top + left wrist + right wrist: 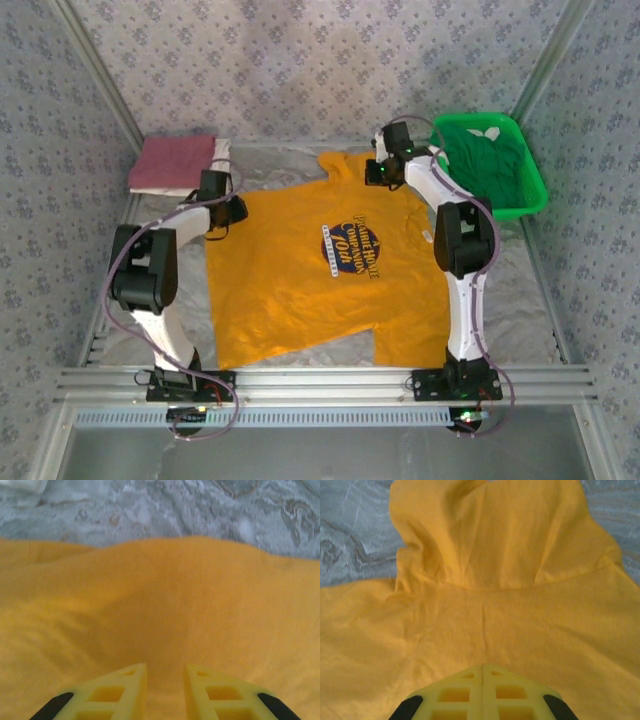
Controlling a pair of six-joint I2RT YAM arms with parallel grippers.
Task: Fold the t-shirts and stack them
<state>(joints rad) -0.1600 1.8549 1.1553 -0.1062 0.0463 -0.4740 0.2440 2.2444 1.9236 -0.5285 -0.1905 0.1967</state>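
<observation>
An orange-yellow t-shirt with a dark navy chest print lies spread flat on the table, collar end toward the right. My left gripper is at its upper left edge. In the left wrist view the left gripper stands open by a narrow gap, its tips down on the orange cloth. My right gripper is at the shirt's upper right. In the right wrist view the right gripper is shut on the orange cloth, and a crease runs up from its tips toward a bunched flap.
A folded dusty red t-shirt lies on a white one at the back left. A bright green basket at the back right holds green cloth. Grey marbled table cover shows beyond the shirt's edge.
</observation>
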